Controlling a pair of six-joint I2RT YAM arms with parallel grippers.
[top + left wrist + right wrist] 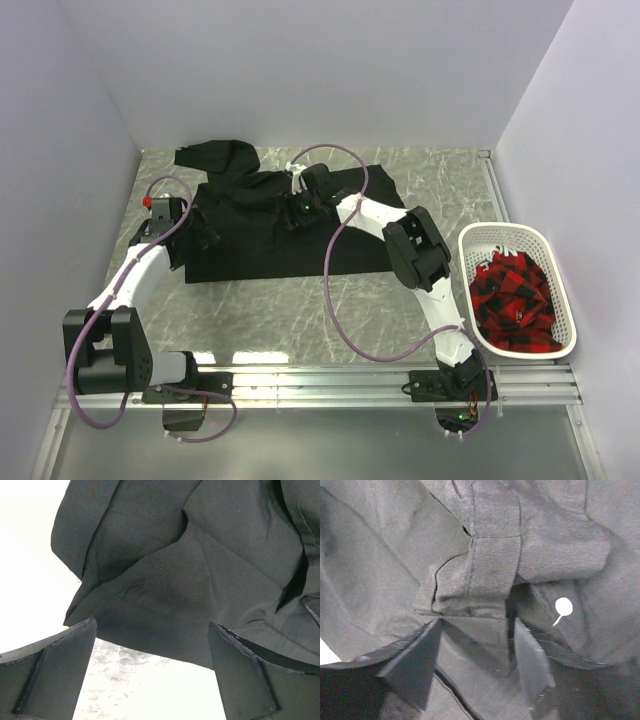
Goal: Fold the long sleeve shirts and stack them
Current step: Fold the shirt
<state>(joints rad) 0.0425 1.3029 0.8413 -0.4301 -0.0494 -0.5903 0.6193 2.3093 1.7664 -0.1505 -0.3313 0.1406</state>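
Left wrist: left gripper (151, 624) splayed wide, empty; right wrist: right gripper (478, 622) part-spread over black shirt (370, 555).

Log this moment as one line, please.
left gripper open at shirt edge | right gripper open over shirt | basket holds red-black cloth

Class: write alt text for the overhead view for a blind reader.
A black shirt lies rumpled on a table, left hand at its edge, right hand over it. At right, a white basket holds red-and-black cloth.
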